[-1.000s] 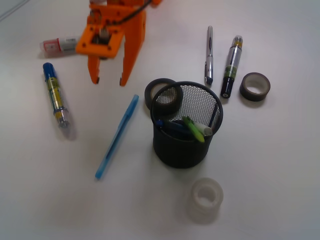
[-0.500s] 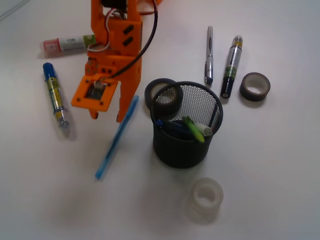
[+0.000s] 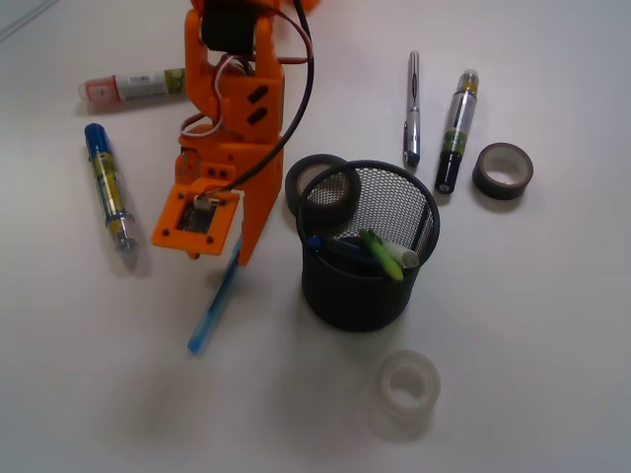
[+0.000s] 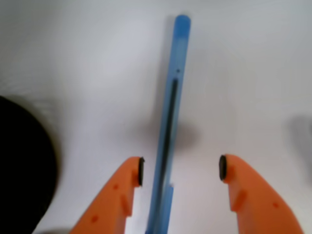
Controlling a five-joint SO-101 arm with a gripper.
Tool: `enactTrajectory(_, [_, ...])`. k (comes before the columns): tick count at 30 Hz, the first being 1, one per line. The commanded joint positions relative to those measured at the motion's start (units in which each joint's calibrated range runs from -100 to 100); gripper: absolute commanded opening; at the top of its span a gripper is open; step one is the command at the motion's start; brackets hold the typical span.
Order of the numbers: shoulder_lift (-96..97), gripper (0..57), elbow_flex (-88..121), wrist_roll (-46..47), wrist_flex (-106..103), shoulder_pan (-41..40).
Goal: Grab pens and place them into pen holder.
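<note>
A light blue pen point(image 3: 211, 310) lies slanted on the white table, left of the black mesh pen holder point(image 3: 367, 246). My orange gripper point(image 3: 215, 251) hangs low over the pen's upper half, open. In the wrist view the light blue pen point(image 4: 168, 126) runs lengthwise between the fingers, close beside the left fingertip point(image 4: 138, 171) and well apart from the right one; the gripper point(image 4: 181, 169) is not closed on it. The holder holds a green pen point(image 3: 380, 254), a white one and a dark blue one. A silver pen point(image 3: 413, 108) lies behind the holder.
Thick markers lie at the left point(image 3: 108, 187), far left point(image 3: 133, 89) and back right point(image 3: 455, 128). A dark tape roll point(image 3: 320, 187) touches the holder's back left, another point(image 3: 502, 169) sits at right. A clear tape roll point(image 3: 405, 392) stands in front. The holder shows dark at the wrist view's left edge point(image 4: 22, 165).
The gripper has come forward and down from the back of the table to straddle the light blue pen's upper half. The pen and the other things have not moved.
</note>
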Motion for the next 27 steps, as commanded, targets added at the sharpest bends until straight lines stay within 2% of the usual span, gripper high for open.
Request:
enactTrajectory(1, [-0.2, 18.6, -2.0, -0.3, -0.4, -1.0])
enactTrajectory(9, [3.9, 18.1, -2.0, -0.3, -0.9, -1.0])
enactTrajectory(17, [5.8, 0.8, -2.0, -0.3, -1.1, -0.6])
enactTrajectory(27, [2.9, 0.4, -0.5, 0.5, 0.2, 1.5])
